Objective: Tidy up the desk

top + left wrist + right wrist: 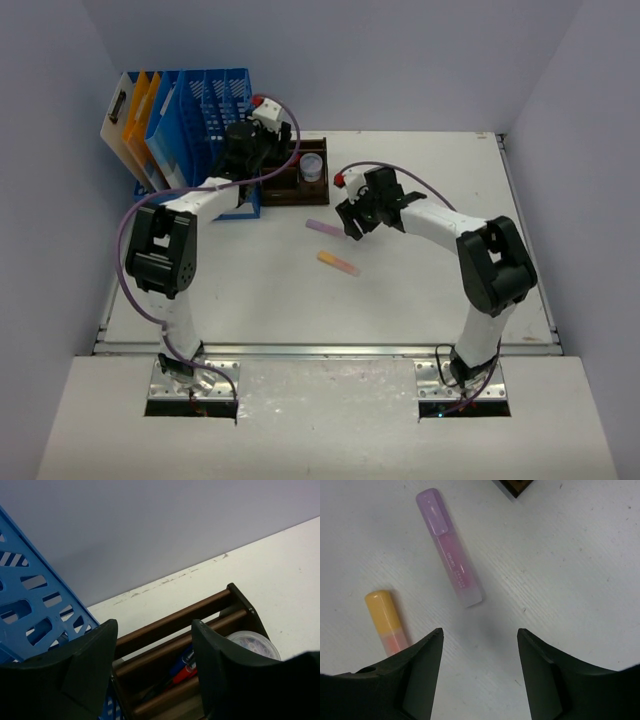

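Observation:
The desk (420, 290) is an off-white tabletop. A purple highlighter (323, 228) and an orange highlighter (338, 263) lie loose on it near the middle. My right gripper (352, 222) hovers open and empty just right of the purple one. In the right wrist view the gripper (480, 632) is just short of the purple highlighter (451, 565), with the orange highlighter (385, 620) to its left. My left gripper (255, 165) is open and empty above the left end of the dark-brown tray (285, 185). The left wrist view shows it (154, 625) over the tray (175, 620).
The tray holds blue and red pens (182, 667) and a round clear container (312, 165). A blue mesh file rack (200, 120) with orange and white folders stands at the back left, touching the tray. Walls close the back and sides.

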Controlling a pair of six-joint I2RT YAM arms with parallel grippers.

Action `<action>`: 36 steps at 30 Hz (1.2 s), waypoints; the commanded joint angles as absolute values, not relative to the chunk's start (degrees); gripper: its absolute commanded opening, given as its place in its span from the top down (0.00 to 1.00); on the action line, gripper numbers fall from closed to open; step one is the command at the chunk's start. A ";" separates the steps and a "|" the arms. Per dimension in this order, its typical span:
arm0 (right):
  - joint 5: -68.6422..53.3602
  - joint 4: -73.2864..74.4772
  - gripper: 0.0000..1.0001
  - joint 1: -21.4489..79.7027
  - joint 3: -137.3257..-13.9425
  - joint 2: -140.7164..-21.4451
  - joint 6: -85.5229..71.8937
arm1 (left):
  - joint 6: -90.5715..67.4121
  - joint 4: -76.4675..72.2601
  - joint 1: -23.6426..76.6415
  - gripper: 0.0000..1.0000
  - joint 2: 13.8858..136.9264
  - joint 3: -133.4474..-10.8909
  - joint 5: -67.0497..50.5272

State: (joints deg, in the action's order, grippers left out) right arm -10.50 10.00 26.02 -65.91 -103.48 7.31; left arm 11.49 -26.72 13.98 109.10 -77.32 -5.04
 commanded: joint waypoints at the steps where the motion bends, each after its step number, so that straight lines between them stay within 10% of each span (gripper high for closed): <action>1: -8.70 5.36 0.39 26.45 -66.44 -104.32 10.28 | 9.85 -28.13 14.50 0.40 107.23 -79.01 -4.57; 24: -8.70 1.67 0.48 29.88 -74.43 -118.91 15.73 | -5.18 -6.33 13.10 0.16 81.83 -68.99 -13.89; 36: -18.72 5.54 0.99 29.79 -68.04 -112.86 17.50 | -11.85 -4.84 8.62 0.13 79.54 -66.54 -18.01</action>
